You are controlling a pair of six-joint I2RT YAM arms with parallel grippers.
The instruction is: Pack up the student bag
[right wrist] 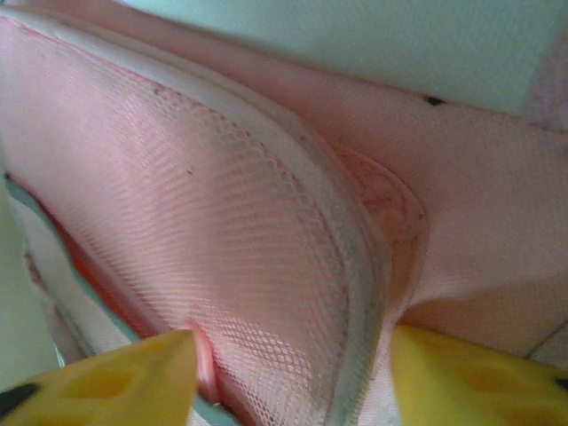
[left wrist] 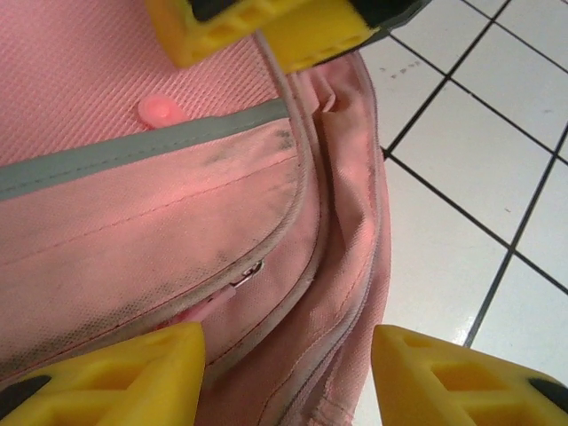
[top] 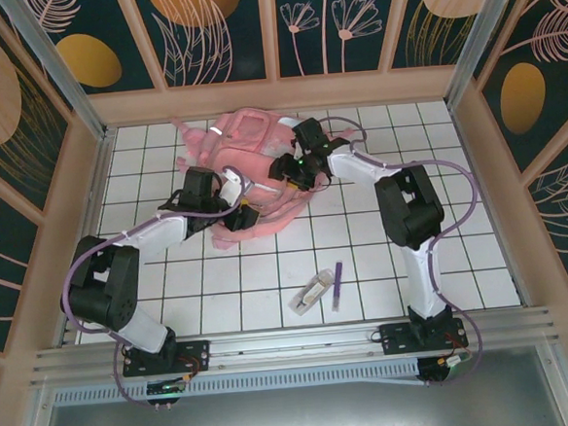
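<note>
1. Student bag: lies slumped at the far middle of the white tiled bench, with both arms reaching onto it.
2. Progress: early, by judgement. A purple pen and a clear case lie loose near the front edge, well apart from the bag.
3. Left hand: released, its fingers astride the bag's side seam.
4. Right hand: open and closing around a padded mesh fold of the bag.
5. Materials: soft woven pink cloth, scuffed grey piping, a grey strip and open-weave mesh.

Overhead; both wrists near student bag
</note>
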